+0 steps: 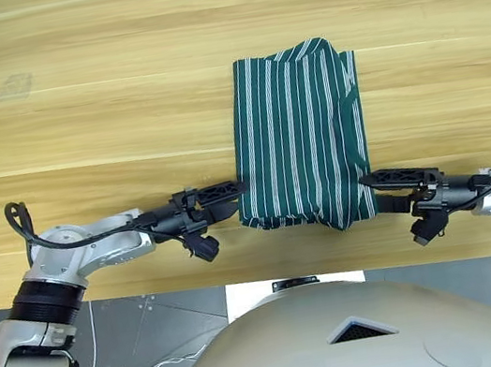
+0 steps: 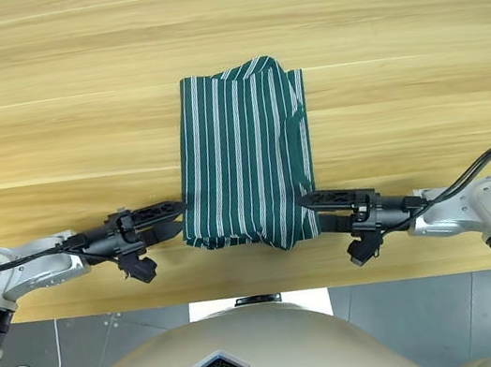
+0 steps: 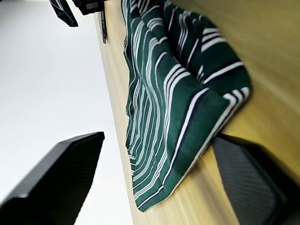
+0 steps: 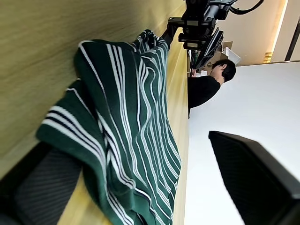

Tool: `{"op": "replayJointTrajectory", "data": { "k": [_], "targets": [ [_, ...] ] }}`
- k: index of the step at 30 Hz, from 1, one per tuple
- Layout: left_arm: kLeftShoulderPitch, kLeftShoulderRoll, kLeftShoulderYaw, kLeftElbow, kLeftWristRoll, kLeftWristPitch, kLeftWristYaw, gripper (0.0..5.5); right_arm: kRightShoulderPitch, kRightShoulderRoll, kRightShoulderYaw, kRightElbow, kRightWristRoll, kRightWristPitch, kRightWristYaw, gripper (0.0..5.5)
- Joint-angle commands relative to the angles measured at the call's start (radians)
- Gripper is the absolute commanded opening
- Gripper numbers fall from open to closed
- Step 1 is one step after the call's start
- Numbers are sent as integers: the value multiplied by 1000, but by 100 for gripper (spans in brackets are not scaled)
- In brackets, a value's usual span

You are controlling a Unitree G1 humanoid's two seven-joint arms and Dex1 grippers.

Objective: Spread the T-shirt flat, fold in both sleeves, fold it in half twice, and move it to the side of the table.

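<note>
**Both tools released at the folded T-shirt's near corners**

The green striped T-shirt (image 1: 299, 136) is lying folded into a narrow rectangle on the wooden bench (image 1: 74, 128), with its near hem close to the bench's front edge. The left tool (image 1: 230, 188) is meeting the near left corner and the right tool (image 1: 370, 179) the near right corner. Both are gaping wide around the cloth's edge, clamping nothing.

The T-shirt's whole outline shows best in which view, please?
The left eye view: from above, the whole folded T-shirt lies within frame. The right eye view shows the same; the wrist views catch its near corners edge-on.
</note>
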Motion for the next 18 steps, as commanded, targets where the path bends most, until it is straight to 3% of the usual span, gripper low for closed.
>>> {"op": "replayJointTrajectory", "data": {
  "k": [1, 18],
  "targets": [
    [11, 15, -47, 18, 4, -3, -60, 331, -25, -14, 15, 17, 26, 3, 23, 383],
    [42, 22, -58, -16, -41, 18, -100, 55, -20, -7, 30, 33, 90, 2, 71, 62]
  ]
}}
